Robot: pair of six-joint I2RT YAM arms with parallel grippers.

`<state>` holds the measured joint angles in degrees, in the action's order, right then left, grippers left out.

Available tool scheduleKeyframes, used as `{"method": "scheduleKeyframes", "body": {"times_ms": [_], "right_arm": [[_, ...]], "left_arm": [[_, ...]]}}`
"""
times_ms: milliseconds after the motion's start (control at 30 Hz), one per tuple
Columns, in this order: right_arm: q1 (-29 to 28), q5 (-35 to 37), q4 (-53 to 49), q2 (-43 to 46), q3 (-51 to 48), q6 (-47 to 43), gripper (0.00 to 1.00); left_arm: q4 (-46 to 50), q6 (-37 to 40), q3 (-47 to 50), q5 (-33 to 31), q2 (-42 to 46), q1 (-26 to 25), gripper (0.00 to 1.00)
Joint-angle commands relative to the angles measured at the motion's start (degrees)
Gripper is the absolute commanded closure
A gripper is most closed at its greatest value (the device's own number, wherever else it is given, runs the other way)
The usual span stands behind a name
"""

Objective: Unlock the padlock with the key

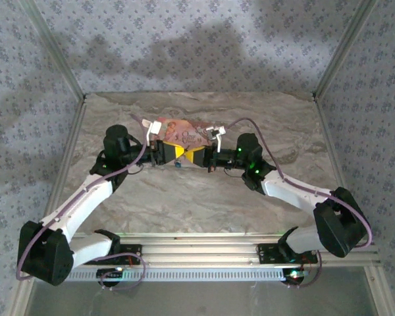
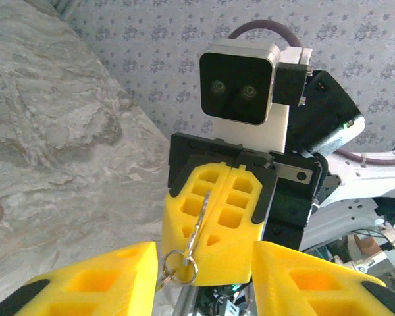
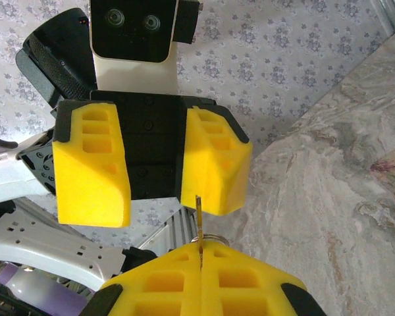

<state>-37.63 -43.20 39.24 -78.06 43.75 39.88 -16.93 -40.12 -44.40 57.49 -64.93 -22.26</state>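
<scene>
Right gripper [image 3: 199, 266]: closed on the key, pads pressed flat together.
Key [image 3: 199, 220]: seen edge-on in the seam between the pads; thin metal strip stands out past the fingertips along the gripper's long axis.
Key ring [image 2: 183, 266]: hangs at the fingertip end of the key, between the two grippers.
Left gripper [image 3: 155, 191]: open, nothing between the fingers; set tip to tip against the right gripper, with the key's free end close to one of its fingers [image 3: 214, 164]. Contact cannot be told.
Padlock [image 1: 177, 165]: small teal spot in the top view, just to the near side of where the grippers meet, low over the table [image 1: 204, 204]; held by neither gripper. Keyhole direction too small to tell.
Deciding relation: padlock lies off the key's line, below it and toward the arm bases; key axis runs across toward the left gripper, not down at the lock.
Nearer arm: both about equally near; left gripper is the free one.
Next move, judged: left gripper closes on the key held out by the right gripper.
Risk, judged: dangling ring fouling the approach.
</scene>
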Motion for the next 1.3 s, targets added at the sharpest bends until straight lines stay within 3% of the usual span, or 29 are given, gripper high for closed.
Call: {"method": "scheduleKeyframes", "body": {"times_ms": [0,400,600,733,1000,1267], "right_arm": [[0.03,-2.10,1.81,-0.22,0.48,0.73,1.00],[-0.20,-3.57,1.04,0.05,1.37,0.02,1.00],[-0.48,-3.47,0.54,0.33,1.49,-0.23,1.00],[-0.62,-2.86,-0.86,0.88,1.56,-1.09,1.00],[-0.94,-3.41,-3.09,1.23,2.64,-2.60,1.00],[-0.62,-4.85,-4.70,1.29,3.54,-3.32,1.00]], "left_arm": [[-2.85,-0.42,-0.51,1.92,-0.29,-0.65,0.62],[-2.76,-0.41,-0.33,1.87,-0.33,-2.07,0.72],[-0.61,1.35,-0.51,1.71,0.53,-2.60,1.00],[4.22,4.71,-1.89,1.89,1.34,-2.68,1.00],[5.26,5.05,-2.08,2.88,1.73,-2.87,1.00],[6.50,5.74,-2.79,4.46,1.93,-3.60,0.92]]}}
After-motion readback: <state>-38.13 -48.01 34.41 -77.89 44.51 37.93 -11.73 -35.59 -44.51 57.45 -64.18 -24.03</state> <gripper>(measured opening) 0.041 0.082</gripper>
